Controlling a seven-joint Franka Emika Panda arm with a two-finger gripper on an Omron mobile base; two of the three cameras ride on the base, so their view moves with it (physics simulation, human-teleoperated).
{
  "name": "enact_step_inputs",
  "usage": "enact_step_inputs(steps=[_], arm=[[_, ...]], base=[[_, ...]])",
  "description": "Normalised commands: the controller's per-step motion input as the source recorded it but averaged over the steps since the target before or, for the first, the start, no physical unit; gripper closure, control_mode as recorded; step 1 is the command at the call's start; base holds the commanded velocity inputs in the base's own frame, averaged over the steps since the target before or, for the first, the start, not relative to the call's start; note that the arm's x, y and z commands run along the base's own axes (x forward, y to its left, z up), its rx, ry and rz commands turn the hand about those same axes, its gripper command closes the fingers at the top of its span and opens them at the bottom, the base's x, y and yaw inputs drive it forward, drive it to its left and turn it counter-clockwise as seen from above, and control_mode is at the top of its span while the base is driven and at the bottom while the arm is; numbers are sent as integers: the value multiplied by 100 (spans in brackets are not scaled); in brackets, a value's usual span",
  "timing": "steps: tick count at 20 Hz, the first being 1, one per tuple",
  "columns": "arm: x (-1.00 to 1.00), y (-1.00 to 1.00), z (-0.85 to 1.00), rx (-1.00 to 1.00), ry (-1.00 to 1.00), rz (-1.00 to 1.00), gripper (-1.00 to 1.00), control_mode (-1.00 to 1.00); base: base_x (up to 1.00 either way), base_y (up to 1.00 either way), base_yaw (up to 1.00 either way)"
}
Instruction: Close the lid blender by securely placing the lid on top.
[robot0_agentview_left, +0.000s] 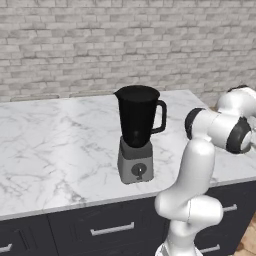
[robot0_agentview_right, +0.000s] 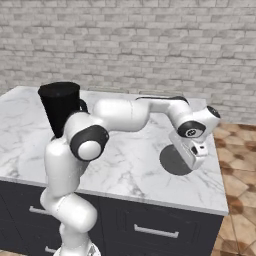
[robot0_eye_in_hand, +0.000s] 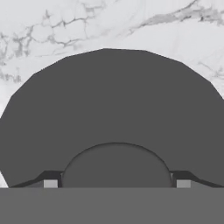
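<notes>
We hold the gripper (robot0_agentview_right: 192, 156) low over the lid (robot0_agentview_right: 172, 161), fingers spread apart astride its knob (robot0_eye_in_hand: 116, 166), ready for clamping.

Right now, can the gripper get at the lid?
Probably yes. The gripper hangs right over the lid lying flat on the counter, fingertips astride its centre knob, with nothing between.

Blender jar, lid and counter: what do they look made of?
Blender jar: opaque black, faint sheen, probably plastic. Lid: flat matte dark grey, no highlights, plastic or rubber; can't tell. Counter: white with grey veins, smooth, looks like polished marble.
</notes>
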Motion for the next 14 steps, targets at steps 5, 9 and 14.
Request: enact_step_inputs(steps=[5, 9, 14], arm=[[0, 74, 87, -1, -28, 1, 100, -100], [0, 73, 87, -4, -28, 3, 100, -100], [-4, 59, 96, -7, -25, 4, 100, -100]], base=[[0, 0, 0], [0, 0, 0], [0, 0, 0]])
